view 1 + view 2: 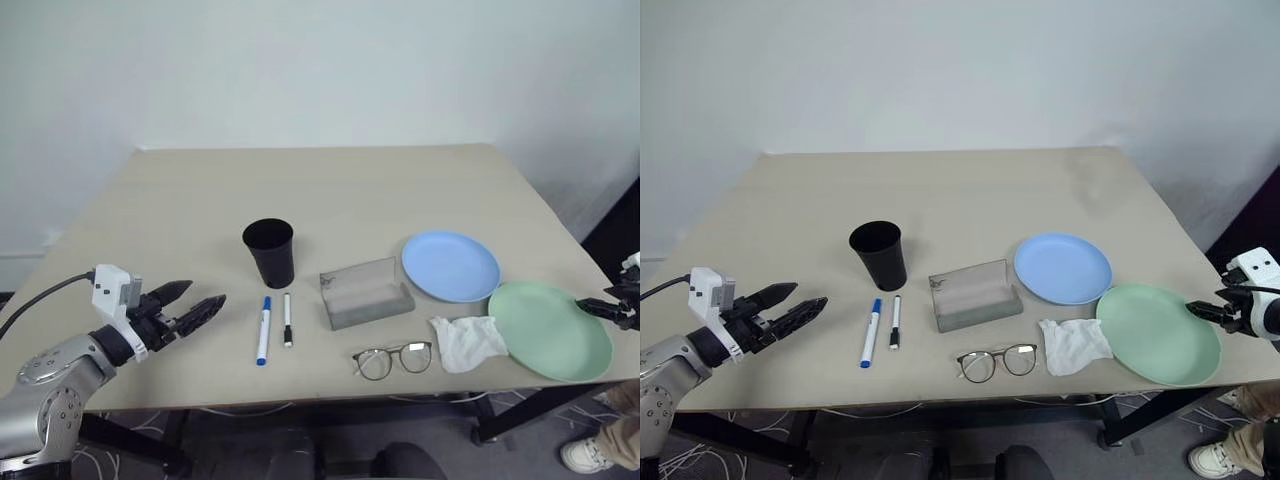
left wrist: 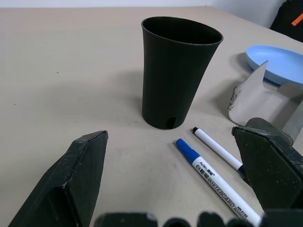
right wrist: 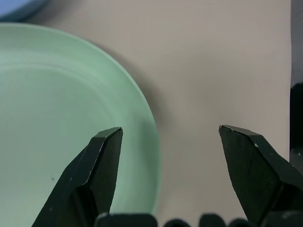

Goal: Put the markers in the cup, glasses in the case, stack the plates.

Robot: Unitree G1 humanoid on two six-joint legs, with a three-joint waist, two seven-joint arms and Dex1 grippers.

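Note:
The black cup (image 1: pixel 268 250) stands upright left of the table's middle. In front of it lie the two markers side by side, the blue-capped one (image 1: pixel 264 330) and the shorter black-capped one (image 1: pixel 287 320). The grey case (image 1: pixel 365 293) sits to their right with its lid raised, and the glasses (image 1: pixel 392 359) lie near the front edge. The blue plate (image 1: pixel 450 266) and the green plate (image 1: pixel 550 330) rest edge to edge on the right. My left gripper (image 1: pixel 195 300) is open and empty, left of the markers and pointing at them. My right gripper (image 1: pixel 1200 310) is open over the green plate's right rim (image 3: pixel 142 123).
A crumpled white tissue (image 1: pixel 465 342) lies between the glasses and the green plate, touching the plate's left edge. The green plate sits close to the table's front right edge (image 1: pixel 560 385). A person's shoe (image 1: pixel 590 455) is on the floor at the right.

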